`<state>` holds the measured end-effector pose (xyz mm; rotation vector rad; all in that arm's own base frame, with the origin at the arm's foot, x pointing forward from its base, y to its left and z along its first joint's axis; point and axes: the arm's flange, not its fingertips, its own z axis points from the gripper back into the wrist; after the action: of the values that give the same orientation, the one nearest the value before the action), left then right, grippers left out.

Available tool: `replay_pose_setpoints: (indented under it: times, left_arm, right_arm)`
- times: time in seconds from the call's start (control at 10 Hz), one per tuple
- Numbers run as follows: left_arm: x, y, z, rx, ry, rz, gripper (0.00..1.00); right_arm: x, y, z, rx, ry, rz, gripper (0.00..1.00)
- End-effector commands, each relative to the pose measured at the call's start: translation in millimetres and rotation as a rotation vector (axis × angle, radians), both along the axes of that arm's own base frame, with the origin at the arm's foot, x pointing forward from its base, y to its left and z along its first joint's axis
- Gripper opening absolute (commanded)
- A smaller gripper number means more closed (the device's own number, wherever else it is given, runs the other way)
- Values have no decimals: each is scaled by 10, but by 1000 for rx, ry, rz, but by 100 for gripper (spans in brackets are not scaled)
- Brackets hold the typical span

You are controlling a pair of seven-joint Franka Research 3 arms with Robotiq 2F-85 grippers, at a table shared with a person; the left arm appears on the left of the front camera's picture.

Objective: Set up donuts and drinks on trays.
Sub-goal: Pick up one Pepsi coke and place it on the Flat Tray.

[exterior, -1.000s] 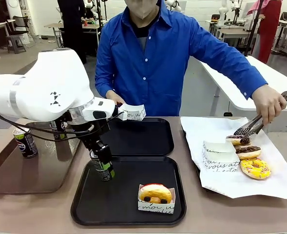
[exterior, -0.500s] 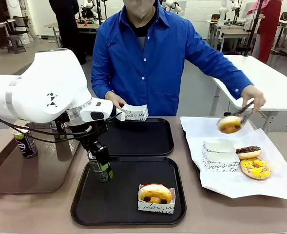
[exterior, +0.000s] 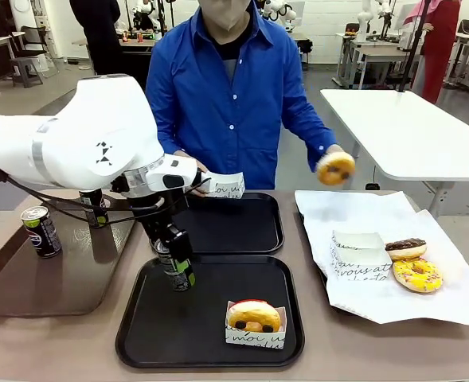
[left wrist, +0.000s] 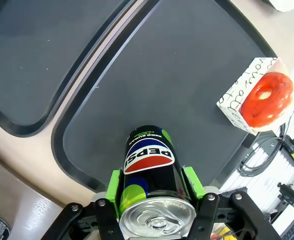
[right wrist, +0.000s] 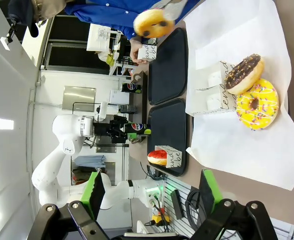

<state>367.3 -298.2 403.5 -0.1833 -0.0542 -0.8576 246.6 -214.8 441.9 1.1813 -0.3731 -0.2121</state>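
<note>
Left gripper (exterior: 173, 256) is clamping a dark can (exterior: 177, 274) by its upper part. The fingers (left wrist: 115, 183) are pressing both sides just below the silver top. Can's long axis is running near vertical and tipping slightly, with the top up toward the wrist. The base is pointing down at the near black tray (exterior: 178, 330), over its far-left corner. Cannot tell if the base is touching the tray floor. In the left wrist view the label is reading upside down and the base is aiming at bare tray.

Orange-glazed donut (exterior: 254, 315) is sitting in a white sleeve at the near-right of the same tray. It is lying flat, hole facing up, sleeve mouth opening upward. Far black tray (exterior: 238, 227) is lying just behind, edges parallel.

Person (exterior: 234, 103) is holding an empty sleeve (exterior: 224, 186) over the far tray's far edge. The other hand is holding a raised donut (exterior: 335, 168) in the air, ring face toward the robot.

Chocolate donut (exterior: 406, 248) and yellow sprinkled donut (exterior: 417, 275) are lying flat and touching on the white paper sheet (exterior: 457, 298) at right. Second can (exterior: 41, 231) is standing upright on the brown tray (exterior: 51, 286) at left.

Right gripper (right wrist: 151, 192) is showing fingers spread wide with nothing between them.
</note>
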Motion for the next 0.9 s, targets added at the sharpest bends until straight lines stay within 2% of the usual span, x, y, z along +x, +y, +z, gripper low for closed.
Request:
replay_pose_setpoints:
  times: [0.0, 0.2, 0.8]
  left_arm:
    - [103, -158, 6, 59, 20, 33, 59]
    - [273, -264, -59, 100, 58, 42, 59]
    - [390, -243, -247, 166, 76, 71, 59]
  right_arm:
    - [24, -2, -2, 20, -29, 2, 100]
    - [24, -2, -2, 20, -29, 2, 100]
    - [24, -2, -2, 20, -29, 2, 100]
